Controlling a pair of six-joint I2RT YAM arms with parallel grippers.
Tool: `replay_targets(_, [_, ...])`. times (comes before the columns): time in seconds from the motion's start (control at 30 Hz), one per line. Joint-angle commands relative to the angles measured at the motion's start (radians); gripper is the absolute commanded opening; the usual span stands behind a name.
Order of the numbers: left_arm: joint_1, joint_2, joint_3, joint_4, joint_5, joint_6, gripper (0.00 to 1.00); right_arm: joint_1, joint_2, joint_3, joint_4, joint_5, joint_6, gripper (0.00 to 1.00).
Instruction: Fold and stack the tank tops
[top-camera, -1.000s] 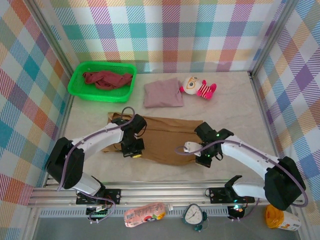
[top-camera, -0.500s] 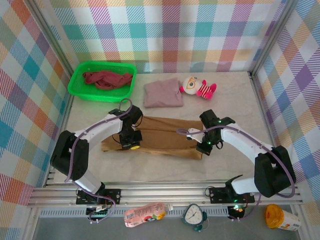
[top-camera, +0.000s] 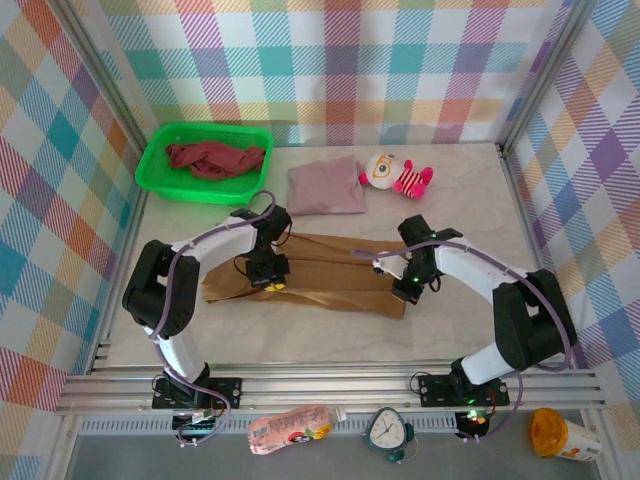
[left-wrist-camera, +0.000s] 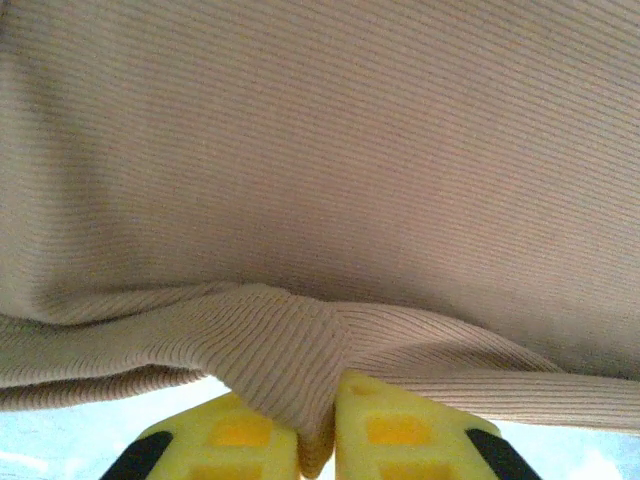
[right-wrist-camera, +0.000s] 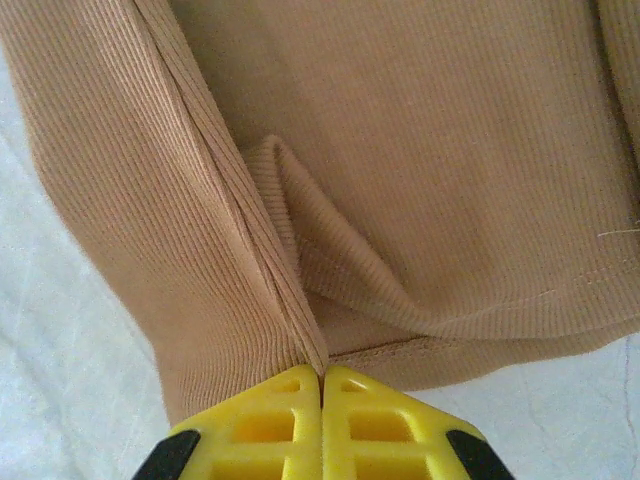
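Cloth pinched at both ends as tan tank top (top-camera: 330, 262) lies across mid-table

Folded into a long band, it runs left to right. The left gripper (top-camera: 265, 284) nips a tuck near its left end and the right gripper (top-camera: 404, 290), jaws together, grips a ridge at its right end. A crosswise fold would likely carry one end over the other.
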Motion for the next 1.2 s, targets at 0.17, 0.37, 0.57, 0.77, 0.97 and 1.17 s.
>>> replay_targets(0.17, [0.010, 0.046, 0.058, -0.001, -0.039, 0.029, 0.31, -0.013, 0.065, 0.023, 0.057, 0.077, 0.052, 0.06])
replay_targets(0.37, [0.032, -0.018, 0.052, -0.061, -0.065, 0.049, 0.48, -0.022, 0.080, 0.014, 0.058, 0.175, 0.091, 0.11])
replay_targets(0.57, [0.085, -0.210, -0.087, -0.130, -0.085, 0.004, 0.52, -0.021, 0.086, 0.013, 0.042, 0.221, 0.131, 0.23])
replay_targets(0.77, [0.212, -0.363, -0.306, -0.115, -0.084, -0.031, 0.52, -0.022, 0.069, 0.024, 0.024, 0.302, 0.175, 0.35])
replay_targets(0.97, [0.318, -0.428, -0.421, -0.056, -0.151, -0.064, 0.52, -0.019, -0.002, 0.029, 0.008, 0.288, 0.172, 0.40])
replay_targets(1.17, [0.389, -0.326, -0.406, 0.020, -0.199, 0.015, 0.51, -0.001, -0.099, 0.002, 0.030, 0.227, 0.183, 0.43])
